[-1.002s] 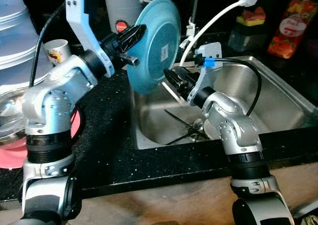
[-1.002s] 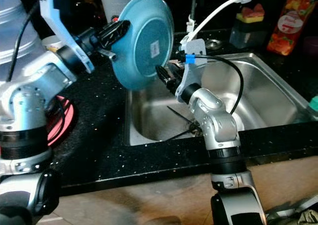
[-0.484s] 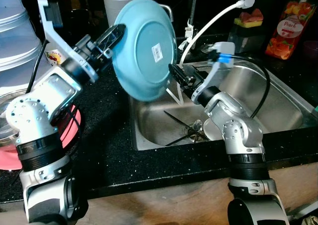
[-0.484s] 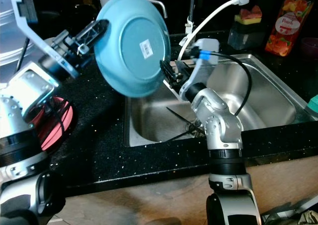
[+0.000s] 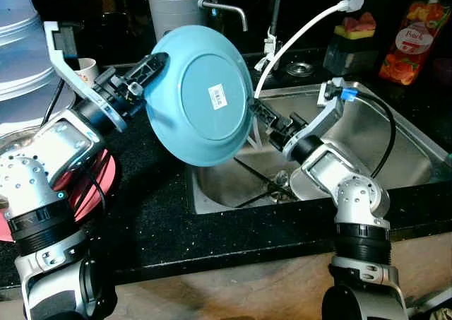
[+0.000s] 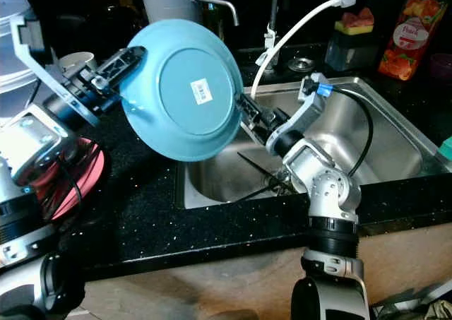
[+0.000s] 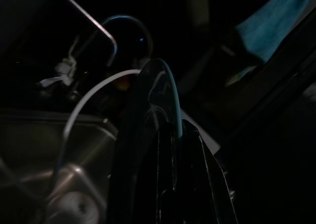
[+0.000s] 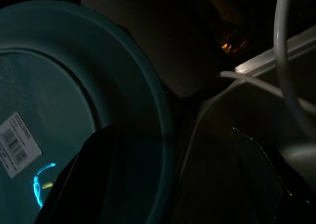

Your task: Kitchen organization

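Pinching the rim of a teal plate [image 5: 205, 97], the left gripper [image 5: 145, 80] holds it tilted on edge above the sink [image 5: 395, 133] at the black worktop [image 5: 162, 221]. Just beside its far rim, the right gripper [image 5: 265, 119] has its fingers spread.

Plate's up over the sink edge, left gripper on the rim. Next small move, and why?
Probably back the right gripper away from the blue plate. The left gripper alone clamps its rim, holding it tilted above the sink, and the right fingers sit close beside its far edge.
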You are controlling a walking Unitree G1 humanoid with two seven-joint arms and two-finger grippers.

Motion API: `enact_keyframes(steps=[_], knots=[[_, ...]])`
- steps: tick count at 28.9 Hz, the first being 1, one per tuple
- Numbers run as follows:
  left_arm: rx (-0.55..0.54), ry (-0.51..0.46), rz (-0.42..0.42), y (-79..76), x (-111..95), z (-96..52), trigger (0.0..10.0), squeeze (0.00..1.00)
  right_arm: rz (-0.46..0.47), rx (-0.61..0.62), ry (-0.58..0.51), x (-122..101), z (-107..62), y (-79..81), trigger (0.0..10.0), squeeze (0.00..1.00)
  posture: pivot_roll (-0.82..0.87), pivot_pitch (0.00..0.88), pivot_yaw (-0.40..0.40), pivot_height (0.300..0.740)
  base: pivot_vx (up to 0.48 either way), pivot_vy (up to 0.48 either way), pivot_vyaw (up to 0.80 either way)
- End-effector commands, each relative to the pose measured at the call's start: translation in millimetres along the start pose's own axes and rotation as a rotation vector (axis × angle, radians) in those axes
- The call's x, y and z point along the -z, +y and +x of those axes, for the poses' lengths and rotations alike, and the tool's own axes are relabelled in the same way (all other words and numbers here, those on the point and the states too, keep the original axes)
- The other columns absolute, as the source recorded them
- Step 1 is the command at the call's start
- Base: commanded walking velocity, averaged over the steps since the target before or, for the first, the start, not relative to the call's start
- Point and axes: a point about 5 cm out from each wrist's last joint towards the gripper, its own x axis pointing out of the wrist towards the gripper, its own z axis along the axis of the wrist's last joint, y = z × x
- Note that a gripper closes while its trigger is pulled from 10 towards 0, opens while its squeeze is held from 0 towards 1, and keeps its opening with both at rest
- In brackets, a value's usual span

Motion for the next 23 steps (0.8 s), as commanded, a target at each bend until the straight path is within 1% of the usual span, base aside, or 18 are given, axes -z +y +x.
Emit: enact_keyframes(steps=[1, 5, 6, 8, 9, 12, 13, 14, 16, 22, 23], knots=[[0.032, -0.016, -0.039, -2.0, -1, 0.0, 0.0, 0.0, 0.029, -0.01, 0.004, 2, -0.3, 1.8, 10.0, 1.0, 0.04, 0.007, 0.028, 0.74, 0.0, 0.0, 0.0], [0.019, -0.025, -0.075, 1.3, -3, -3.0, 0.0, 0.0, 0.135, -0.028, -0.034, -5, -1.6, 1.6, 10.0, 1.0, 0.04, 0.007, 0.028, 0.74, 0.0, 0.0, 0.0], [0.019, -0.025, -0.075, 1.3, -3, -3.0, 0.0, 0.0, 0.135, -0.028, -0.034, -5, -1.6, 1.6, 10.0, 1.0, 0.04, 0.007, 0.028, 0.74, 0.0, 0.0, 0.0], [0.014, -0.032, -0.103, 1.8, -3, -3.7, 0.0, 0.0, 0.215, -0.067, -0.059, -9, -2.3, 3.9, 10.0, 1.0, 0.04, 0.006, 0.028, 0.74, 0.0, 0.0, 0.0], [0.012, -0.034, -0.109, 1.9, -3, -3.8, 0.0, 0.0, 0.239, -0.08, -0.067, -11, -2.5, 4.8, 10.0, 1.0, 0.04, 0.006, 0.028, 0.74, 0.0, 0.0, 0.0], [0.001, -0.038, -0.127, 3.1, -3, -4.4, 0.0, 0.0, 0.353, -0.147, -0.108, -17, -4.7, 8.1, 10.0, 1.0, 0.04, 0.006, 0.028, 0.74, 0.0, 0.0, 0.0], [0.001, -0.038, -0.127, 3.1, -3, -4.4, 0.0, 0.0, 0.353, -0.147, -0.108, -17, -4.7, 8.1, 10.0, 1.0, 0.04, 0.006, 0.028, 0.74, 0.0, 0.0, 0.0], [-0.006, -0.039, -0.131, 3.8, -4, -4.5, 0.0, 0.0, 0.383, -0.17, -0.12, -19, -5.8, 9.1, 10.0, 1.0, 0.04, 0.006, 0.029, 0.74, 0.0, 0.0, 0.0], [-0.025, -0.039, -0.136, 5.9, -3, -5.1, 0.0, 0.0, 0.414, -0.202, -0.127, -21, -7.8, 10.5, 10.0, 1.0, 0.04, 0.006, 0.03, 0.74, 0.0, 0.0, 0.0], [-0.046, -0.028, -0.135, 9.0, -2, -5.8, 0.0, 0.0, 0.411, -0.228, -0.114, -20, -9.9, 12.7, 10.0, 1.0, 0.04, 0.006, 0.03, 0.74, 0.0, 0.0, 0.0], [-0.056, -0.029, -0.144, 10.3, -1, -5.8, 0.0, 0.0, 0.406, -0.256, -0.099, -19, -10.7, 16.3, 10.0, 0.83, 0.04, 0.004, 0.031, 0.74, 0.0, 0.0, 0.0]])
